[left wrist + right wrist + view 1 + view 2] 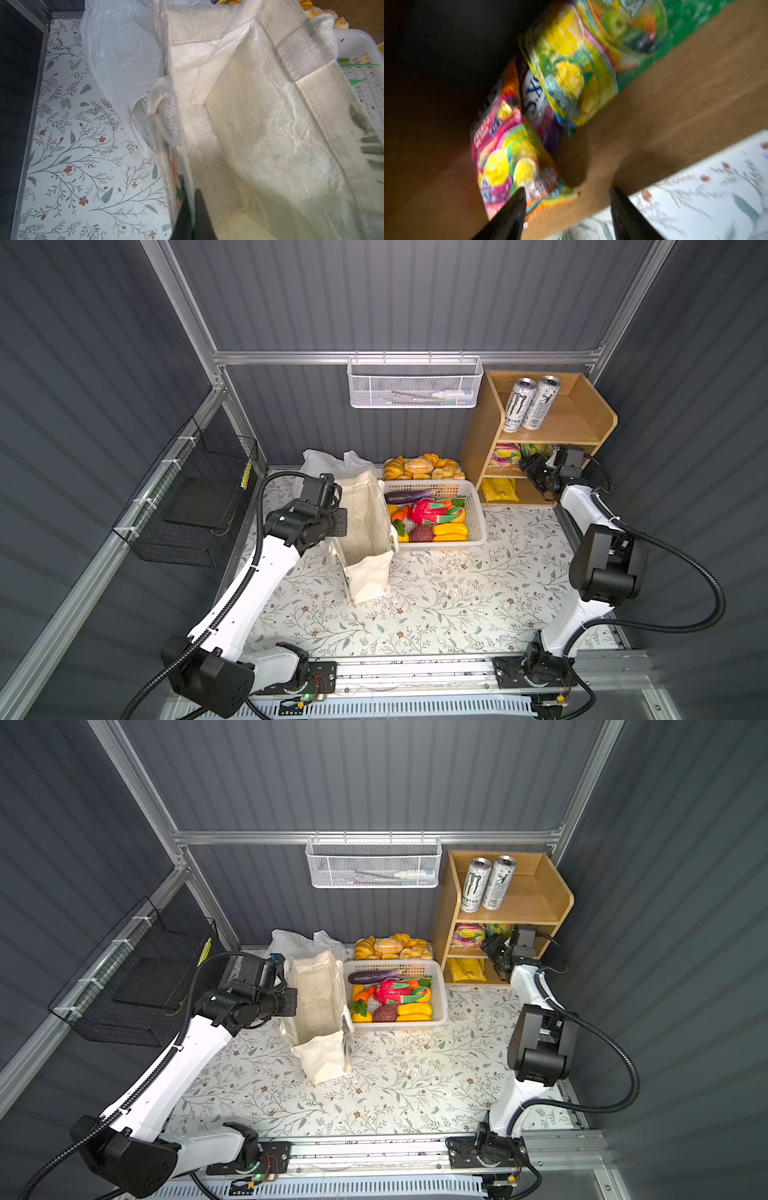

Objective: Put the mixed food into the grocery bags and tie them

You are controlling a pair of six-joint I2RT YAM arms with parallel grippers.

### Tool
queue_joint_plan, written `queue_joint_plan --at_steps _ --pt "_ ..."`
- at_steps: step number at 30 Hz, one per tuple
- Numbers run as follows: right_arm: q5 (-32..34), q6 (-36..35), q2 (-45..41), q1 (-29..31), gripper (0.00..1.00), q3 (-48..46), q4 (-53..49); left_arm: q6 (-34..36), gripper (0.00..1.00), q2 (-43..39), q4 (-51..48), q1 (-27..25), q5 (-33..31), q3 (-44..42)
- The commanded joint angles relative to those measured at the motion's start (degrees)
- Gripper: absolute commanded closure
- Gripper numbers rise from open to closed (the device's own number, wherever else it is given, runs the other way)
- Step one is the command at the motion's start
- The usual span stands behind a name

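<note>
Two arms bent over the flowery table (436,605). Left arm (249,572): leaning in from 7 o'clock, wrist turned toward 3 o'clock, left gripper (192,199) squeezed tight on the side wall of the canvas tote (365,531) (cloth edge caught between the dark tips in the wrist view). Right arm (582,506): standing tall from 5 o'clock, stretched out to 1 o'clock, right gripper (566,190) spread wide and holding nothing, poked into the middle level of the wooden shelf (478,448), one tip right in front of a pink snack packet (508,162).

Tote upright near the middle, mouth open, only bare lining showing inside. White plastic bag (320,462) crumpled at its 11 o'clock, touching it. White basket (440,546) just beside the tote at 3 o'clock, full of toy food: purple eggplant (407,496), pink-red piece (422,511), yellow pieces (451,529). Bread rolls (422,467) at the basket's 12 o'clock. On the shelf: two tall cans (517,406) on top, bright packets (505,456) in the middle, yellow packet (498,489) at the bottom.
</note>
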Motion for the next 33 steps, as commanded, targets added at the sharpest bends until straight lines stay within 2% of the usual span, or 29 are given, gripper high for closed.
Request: queue_joint_plan --at_steps 1,5,6,8,17,27,30,33 --pt "-2.47 -2.4 2.45 0.11 0.34 2.51 1.72 0.25 1.0 0.44 0.66 0.04 1.59 -0.23" --pt "-3.67 -1.46 3.59 0.23 0.35 2.17 2.9 -0.13 1.0 0.69 0.77 0.04 1.55 -0.27" --pt "-6.25 -1.08 3.63 0.29 0.36 1.93 3.46 -0.26 1.0 0.66 0.9 0.04 1.54 -0.28" --pt "-7.18 -0.62 3.63 0.6 0.36 1.56 4.42 -0.52 1.0 0.79 1.03 0.04 1.56 -0.27" --pt "-7.1 -0.92 5.02 2.92 0.4 3.6 4.11 -1.61 1.0 1.5 1.83 0.04 2.07 -0.53" --pt "-7.49 1.07 4.53 4.12 0.57 2.55 6.36 -1.63 1.0 1.4 2.08 0.04 1.66 -1.12" --pt "-6.6 1.2 3.68 4.12 0.68 1.58 6.54 -1.63 1.0 1.41 2.16 0.04 1.63 -1.2" --pt "-6.23 1.81 1.9 3.99 0.84 -0.28 7.69 -1.63 1.0 1.31 2.18 0.04 1.55 -1.41"
